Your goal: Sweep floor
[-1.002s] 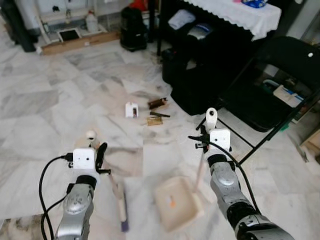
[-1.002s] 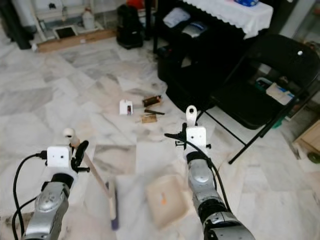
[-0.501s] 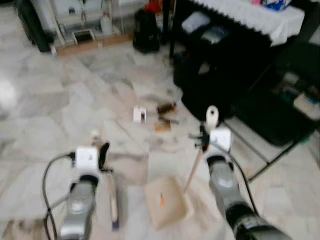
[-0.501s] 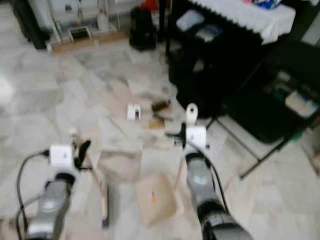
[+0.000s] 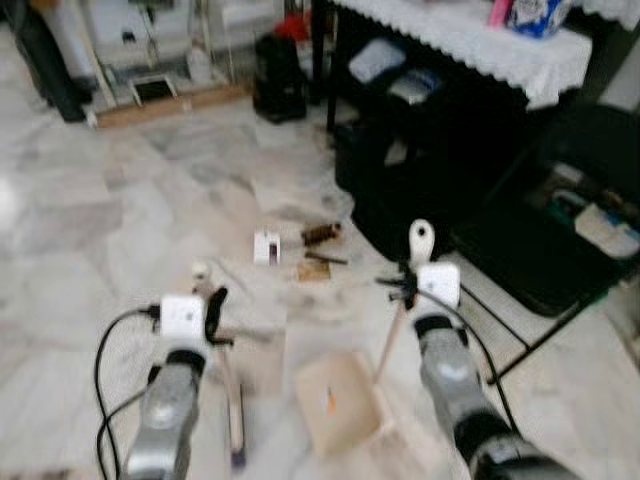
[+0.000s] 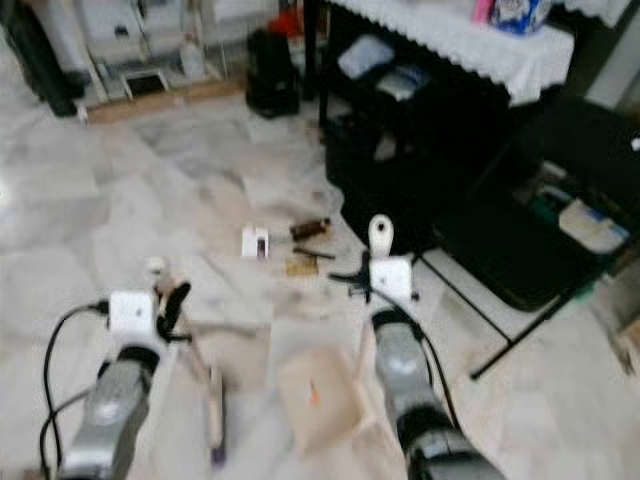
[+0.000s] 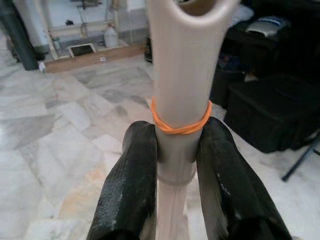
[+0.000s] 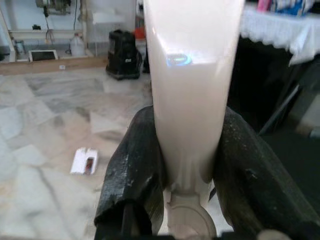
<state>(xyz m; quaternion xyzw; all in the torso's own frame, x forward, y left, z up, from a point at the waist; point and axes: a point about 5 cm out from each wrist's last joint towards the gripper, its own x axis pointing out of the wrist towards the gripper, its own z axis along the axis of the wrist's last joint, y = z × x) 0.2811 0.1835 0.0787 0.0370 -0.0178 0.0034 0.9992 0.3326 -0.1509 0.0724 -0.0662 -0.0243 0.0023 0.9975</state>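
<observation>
- The left hand [image 7: 175,165] is clamped on the pale cream plastic handle of the small broom [image 7: 177,85]; the two black fingers [image 7: 132,185] press it from both sides, just under an orange rubber band [image 7: 181,126] around the handle.
- From this hand the broom runs down and forward to the floor, and its dark bristle head [image 5: 237,455] touches the tiles near the bottom edge of the head view.
- The right hand [image 8: 185,170] is clamped on the wide cream handle of the beige plastic dustpan [image 5: 341,399]; the handle's top end with a hole [image 5: 421,238] stands above the hand.
- The dustpan lies on the white-grey marble tile floor [image 5: 100,230] between the two arms, just beside the broom head but apart from it.
- In front of the dustpan, well apart, lies the dirt: a small white box piece [image 5: 265,246], a brown roll [image 5: 320,234] and a tan flat scrap [image 5: 312,270], near to each other.
- On the right, a black folding chair [image 5: 560,230] and black bins under a surface with a white lace cloth [image 5: 470,35] close that side; a chair leg is near the right arm.
- To the left and ahead, the floor is open until the far wall, where a wooden plank [image 5: 165,100] lies.
</observation>
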